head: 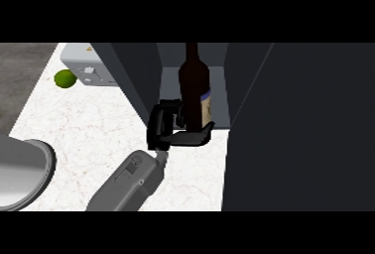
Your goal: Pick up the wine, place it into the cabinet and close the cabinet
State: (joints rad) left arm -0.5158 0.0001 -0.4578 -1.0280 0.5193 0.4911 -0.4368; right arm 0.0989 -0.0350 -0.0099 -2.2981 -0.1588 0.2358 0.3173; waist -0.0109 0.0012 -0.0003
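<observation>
Nearest the counter's point(81, 134) front edge, my left forearm point(128, 183) comes up at a slant over the white marble. To its left, at the counter's front-left corner, sits a grey rounded thing point(22, 173) whose curved rim cuts into the open surface; I cannot tell what it is. Between that rim and my forearm lies a band of bare marble. To my right a tall dark panel point(300, 124) runs from the front edge all the way back, which I take for the cabinet's open door; its straight edge stands well to the right of my wrist and leaves a broad band of marble there.

Further in, my left hand point(170, 130) is at the mouth of the cabinet point(139, 74). My fingers point(164, 113) curl up along the left of the wine bottle point(195, 82) and my thumb point(199, 135) hooks round below it on the right, so I am clasping its lower part. It stands upright inside the cabinet, between the dark left wall and the paler right wall, its neck reaching to the view's top edge.

Toward the counter's back-left corner, a lime point(65, 78) rests just beside a pale grey box-shaped appliance point(89, 67), well apart from my hand.
</observation>
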